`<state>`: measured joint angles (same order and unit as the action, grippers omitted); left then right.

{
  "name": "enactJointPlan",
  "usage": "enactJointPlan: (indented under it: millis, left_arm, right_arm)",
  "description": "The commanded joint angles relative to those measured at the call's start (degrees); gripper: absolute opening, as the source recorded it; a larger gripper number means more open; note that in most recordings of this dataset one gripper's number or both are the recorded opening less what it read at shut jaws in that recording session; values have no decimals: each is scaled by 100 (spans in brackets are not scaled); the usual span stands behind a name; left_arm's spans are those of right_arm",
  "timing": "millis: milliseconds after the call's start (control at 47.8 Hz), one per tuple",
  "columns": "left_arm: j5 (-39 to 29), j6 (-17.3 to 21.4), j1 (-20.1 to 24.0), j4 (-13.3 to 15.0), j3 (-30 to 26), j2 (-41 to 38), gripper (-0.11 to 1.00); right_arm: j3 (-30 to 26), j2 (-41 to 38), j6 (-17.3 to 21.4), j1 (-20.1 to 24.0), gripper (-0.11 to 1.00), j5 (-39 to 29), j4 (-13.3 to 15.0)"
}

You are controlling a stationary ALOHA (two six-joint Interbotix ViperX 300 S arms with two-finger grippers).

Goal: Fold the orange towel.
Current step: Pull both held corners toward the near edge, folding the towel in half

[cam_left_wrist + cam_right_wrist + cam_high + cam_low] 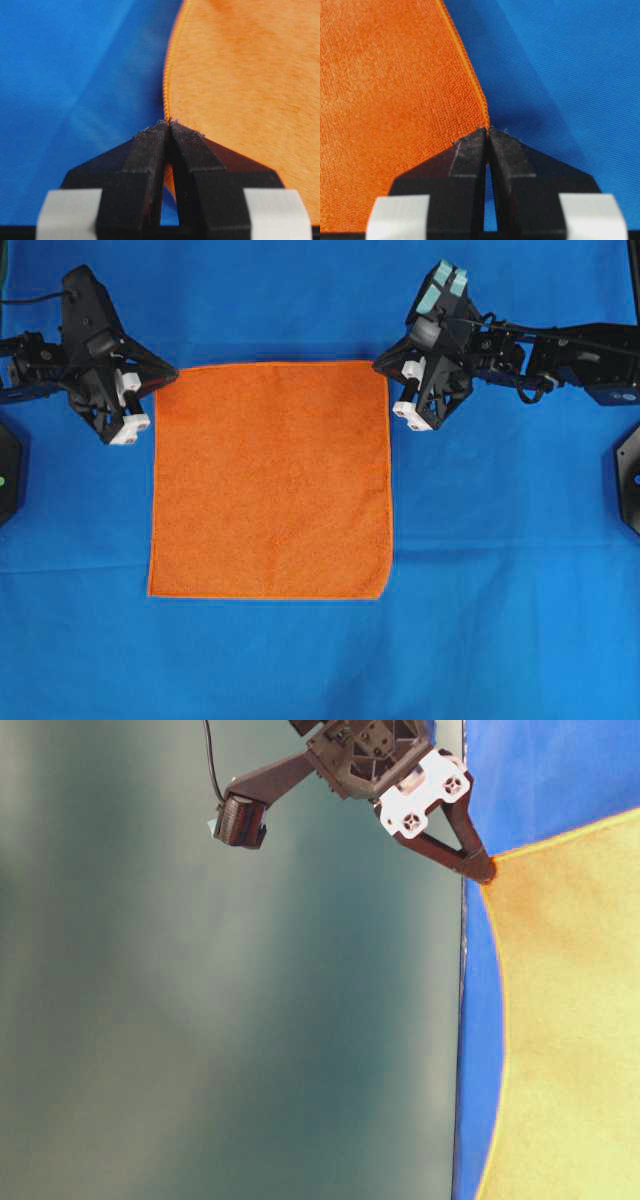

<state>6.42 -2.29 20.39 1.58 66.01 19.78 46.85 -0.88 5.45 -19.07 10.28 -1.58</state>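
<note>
On the blue cloth (pixel 520 640) the towel (pixel 270 480) lay flat, and the left gripper (pixel 169 121) and right gripper (pixel 487 129) each pinched 1 far corner, apparently ready to lift and fold.

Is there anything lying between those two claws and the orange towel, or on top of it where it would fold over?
Nothing visible. Each claw, left and right, is shut right at a top corner of the towel, whose surface lies bare on the blue cloth.
</note>
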Motion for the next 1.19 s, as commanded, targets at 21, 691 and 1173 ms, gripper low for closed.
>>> enactJointPlan:
  millis: [21,691,1173]
  left_arm:
    - [-79,-18,-272,0,-44,97,1]
    - [-677,-1362,-2927,0,132,510,1]
    - [-677,-2522,-4192,0,-325,-193,1]
  right_arm:
    - [-35,211,18,176,1,18,-9]
    - [105,589,905,2347,1,-466,-9]
    - [-35,413,1257,3023,1,-545,-9]
